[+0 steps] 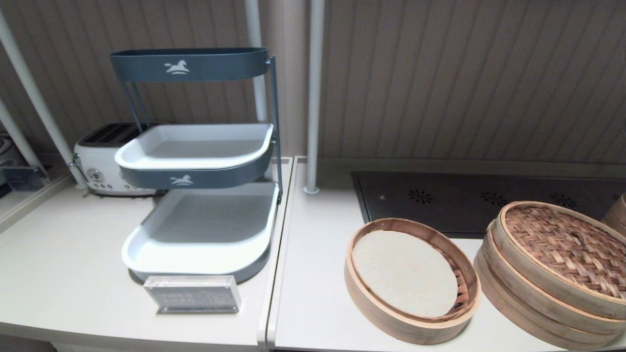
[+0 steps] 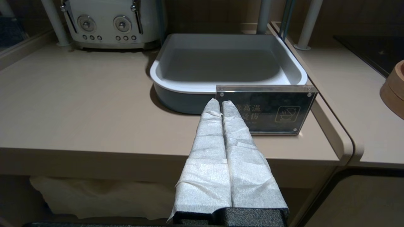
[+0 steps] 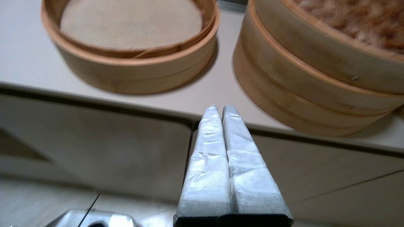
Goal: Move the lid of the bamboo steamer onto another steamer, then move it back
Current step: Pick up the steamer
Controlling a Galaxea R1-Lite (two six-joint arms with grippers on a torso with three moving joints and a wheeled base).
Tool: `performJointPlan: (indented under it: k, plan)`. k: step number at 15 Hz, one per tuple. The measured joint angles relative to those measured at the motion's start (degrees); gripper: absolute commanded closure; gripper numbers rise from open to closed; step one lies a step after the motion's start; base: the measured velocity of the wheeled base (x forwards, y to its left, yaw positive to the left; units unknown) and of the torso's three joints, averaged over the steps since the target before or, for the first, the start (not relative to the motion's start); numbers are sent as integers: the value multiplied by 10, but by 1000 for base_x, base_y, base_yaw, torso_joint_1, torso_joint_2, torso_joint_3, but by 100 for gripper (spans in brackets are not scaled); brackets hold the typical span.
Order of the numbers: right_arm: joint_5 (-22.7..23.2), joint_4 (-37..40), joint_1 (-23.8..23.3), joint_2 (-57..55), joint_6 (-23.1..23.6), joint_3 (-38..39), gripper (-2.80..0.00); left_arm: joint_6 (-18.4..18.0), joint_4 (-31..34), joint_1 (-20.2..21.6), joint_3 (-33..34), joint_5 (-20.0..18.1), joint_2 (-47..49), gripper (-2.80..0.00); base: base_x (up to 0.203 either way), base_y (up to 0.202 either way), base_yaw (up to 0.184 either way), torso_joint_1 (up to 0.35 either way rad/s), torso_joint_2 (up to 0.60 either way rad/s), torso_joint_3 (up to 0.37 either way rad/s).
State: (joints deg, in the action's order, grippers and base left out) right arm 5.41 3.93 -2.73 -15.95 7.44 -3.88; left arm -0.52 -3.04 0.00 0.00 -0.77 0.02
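The bamboo steamer lid (image 1: 562, 244) (image 3: 356, 15), with its reddish herringbone weave, lies on top of the stacked pale rings of another steamer (image 1: 508, 293) (image 3: 300, 94) at the counter's right. No browner lid shows. Beside it to the left is the open steamer basket (image 1: 371, 298) (image 3: 132, 72) with a white round liner inside. My right gripper (image 3: 220, 108) hovers shut and empty off the counter's front edge, between the two steamers. My left gripper (image 2: 220, 102) is shut and empty too, low before the left counter. Neither gripper shows in the head view.
A three-tier grey-and-white tray rack (image 1: 195, 254) stands on the left counter with an acrylic sign (image 1: 193, 294) (image 2: 268, 110) in front and a toaster (image 1: 98, 166) behind. A dark cooktop (image 1: 464, 200) lies behind the steamers. Part of a further steamer (image 1: 618, 215) peeks in at far right.
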Motion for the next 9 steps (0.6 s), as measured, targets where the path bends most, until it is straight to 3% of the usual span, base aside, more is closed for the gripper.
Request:
performJointPlan:
  k: [2,9]
  plan:
    - [-29,-47,10,67,4,29,0,0,0,0,0,0,0,0,0,0,0,0,0,0]
    - [-52,-57,24,155,-52,39,0,0,0,0,0,0,0,0,0,0,0,0,0,0]
